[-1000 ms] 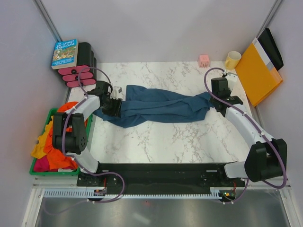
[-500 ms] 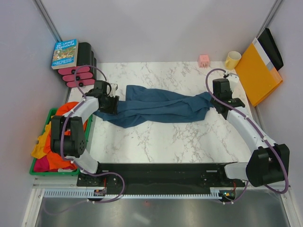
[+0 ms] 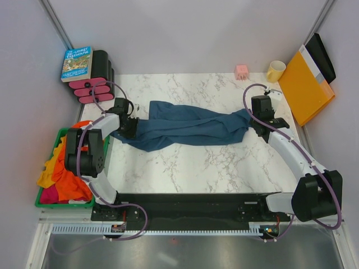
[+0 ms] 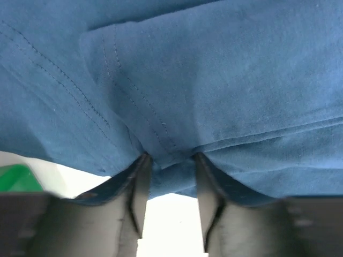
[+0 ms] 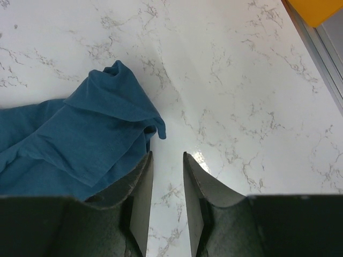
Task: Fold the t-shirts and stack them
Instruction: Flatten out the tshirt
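A large dark teal-blue t-shirt (image 3: 185, 126) lies bunched lengthwise across the marble table (image 3: 190, 168). My left gripper (image 3: 129, 124) is at the shirt's left end. In the left wrist view the shirt (image 4: 214, 80) fills the frame, and the left gripper (image 4: 170, 158) stands open with a hemmed fold of cloth between its tips. My right gripper (image 3: 256, 121) is at the right end. In the right wrist view the right gripper (image 5: 167, 155) is open over bare marble, beside the shirt's corner (image 5: 80, 134). Orange (image 3: 70, 182), yellow (image 3: 47, 168) and pink-red (image 3: 47, 195) t-shirts lie heaped in a green bin (image 3: 61, 204).
A book (image 3: 77, 63) rests on black and pink holders (image 3: 92, 89) at the back left. A small pink object (image 3: 242, 71) and a yellow mug (image 3: 275, 70) stand at the back. An orange-yellow folder (image 3: 305, 84) leans at the right edge.
My left gripper has drawn back a little toward the shirt's left edge and its jaws have narrowed. The right gripper has barely moved. The shirt has barely shifted.
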`<state>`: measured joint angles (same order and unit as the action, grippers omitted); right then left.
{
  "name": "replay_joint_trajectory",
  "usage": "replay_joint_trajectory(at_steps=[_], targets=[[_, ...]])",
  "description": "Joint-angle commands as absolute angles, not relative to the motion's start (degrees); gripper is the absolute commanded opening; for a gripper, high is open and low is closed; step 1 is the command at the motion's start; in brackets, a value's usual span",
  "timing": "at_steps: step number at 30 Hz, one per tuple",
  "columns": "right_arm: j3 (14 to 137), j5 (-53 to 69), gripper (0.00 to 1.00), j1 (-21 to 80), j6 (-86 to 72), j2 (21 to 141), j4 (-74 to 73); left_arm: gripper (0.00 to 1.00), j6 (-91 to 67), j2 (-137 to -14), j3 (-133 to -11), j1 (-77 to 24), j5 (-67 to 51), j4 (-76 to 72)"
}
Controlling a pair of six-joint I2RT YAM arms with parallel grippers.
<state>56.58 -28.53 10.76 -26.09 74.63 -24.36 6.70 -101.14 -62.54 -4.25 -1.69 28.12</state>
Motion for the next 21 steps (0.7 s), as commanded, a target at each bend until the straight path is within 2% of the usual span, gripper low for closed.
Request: replay_joint_trajectory(at_steps=[1,6,9,10,15,16,19,20,21], targets=[[55.90,-29.53,0.36,10.99,-26.10,73.04,-23.47,0.40,5.10,-99.50,-64.25,-4.13,-2.37,27.16],[55.11,-28.74,0.35,10.99,-26.72,73.04,-23.38,0.42,5.01,-97.03,-63.64,-4.13,-2.11,26.72],[54.76,-28.39,0.33,10.99,-26.98,73.04,-23.20,0.37,5.10,-96.77,-63.37,-4.13,-1.94,26.28],[54.67,-28.39,0.32,10.99,-27.07,72.95,-23.29,0.30,4.75,-96.77,-63.28,-4.13,-1.76,26.11],[54.23,-29.09,0.29,11.07,-26.63,72.42,-23.29,0.04,5.01,-97.12,-63.19,-4.13,-1.32,25.58],[54.14,-29.44,0.30,11.07,-26.54,72.25,-23.29,0.02,5.01,-97.21,-63.19,-4.13,-1.23,25.66],[53.97,-31.46,0.41,10.90,-26.54,71.72,-23.99,0.02,5.10,-96.77,-63.02,-4.13,-1.67,25.40],[53.88,-32.86,0.49,10.72,-26.54,71.63,-24.26,0.02,5.10,-96.51,-62.84,-4.13,-1.93,25.31],[53.70,-32.96,0.52,10.20,-26.63,71.46,-24.34,0.02,5.18,-95.89,-62.58,-4.13,-2.02,25.23]])
